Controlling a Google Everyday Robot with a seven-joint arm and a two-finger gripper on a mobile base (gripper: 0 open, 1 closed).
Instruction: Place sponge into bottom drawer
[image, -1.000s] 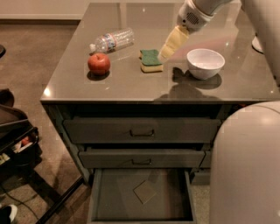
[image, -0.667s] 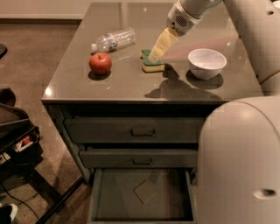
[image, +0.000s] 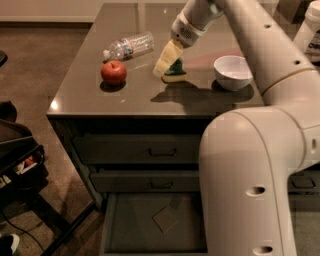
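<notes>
The sponge (image: 176, 73), green on top and yellow below, sits on the grey countertop (image: 150, 97) near its middle and lies flat. My gripper (image: 166, 61) reaches down from the upper right and is open above the sponge, partly covering it. The bottom drawer (image: 132, 227) is pulled open below the counter, showing a flat grey floor with a faint diamond mark. My large white arm covers the drawer's right part.
A red apple (image: 114, 72) and a lying clear water bottle (image: 129, 46) are left of the sponge. A white bowl (image: 233, 72) stands to its right. The two upper drawers (image: 150, 148) are shut. A black frame (image: 20, 160) stands on the floor at left.
My arm has swung left and down, bringing the gripper from beside the bowl over the sponge. The sponge still lies flat.
</notes>
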